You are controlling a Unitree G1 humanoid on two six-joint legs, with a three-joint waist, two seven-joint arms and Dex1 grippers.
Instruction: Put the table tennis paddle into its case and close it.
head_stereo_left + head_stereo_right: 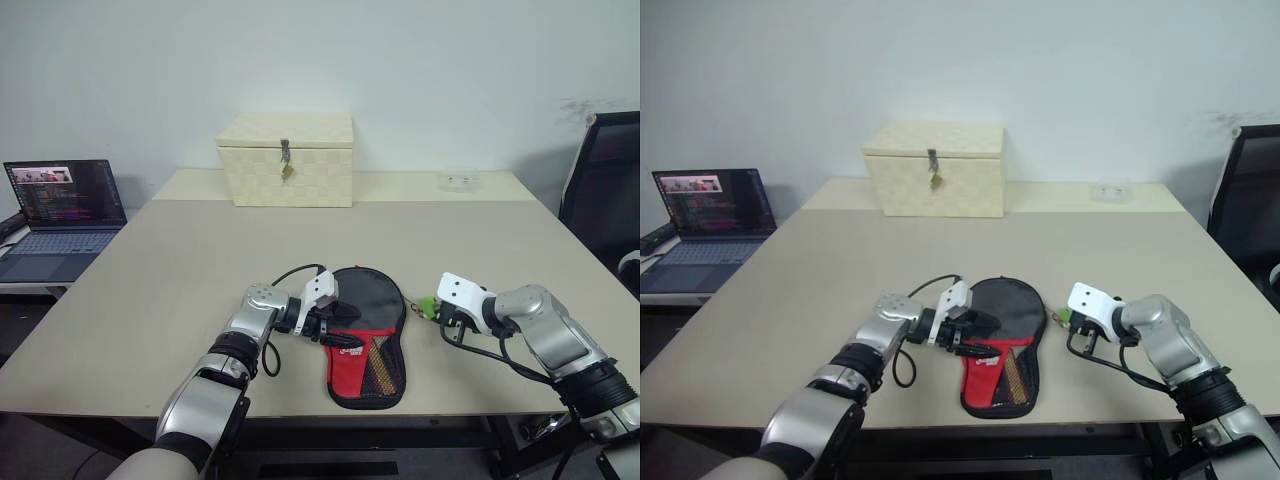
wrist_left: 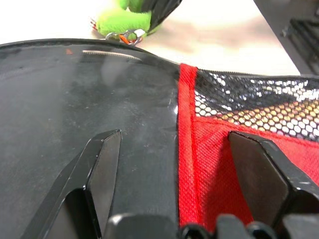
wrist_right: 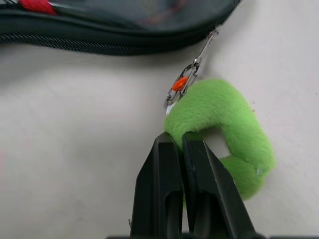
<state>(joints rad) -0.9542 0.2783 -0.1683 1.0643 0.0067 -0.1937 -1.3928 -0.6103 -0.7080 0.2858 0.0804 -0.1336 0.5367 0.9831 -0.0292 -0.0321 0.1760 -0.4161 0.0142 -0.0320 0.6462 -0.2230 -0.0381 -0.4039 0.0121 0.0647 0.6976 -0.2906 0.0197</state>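
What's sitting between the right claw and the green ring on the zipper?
Nothing. The right claw is already shut on the green ring, which hangs off the case by a small clip. Bare table lies around it.

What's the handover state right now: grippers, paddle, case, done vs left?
Right gripper: shut on the fuzzy green ring clipped to the zipper, right of the case.
Left gripper: open, fingers spread over the case's left edge, not clamping anything.
Black-and-red paddle-shaped fabric case: flat near the table's front edge, cover down, mesh-and-red pocket showing.
Table tennis paddle, black rubber face: lying in the case, handle under the mesh.
Done: paddle is in, zipper ring gripped.
Left: run the zipper round.
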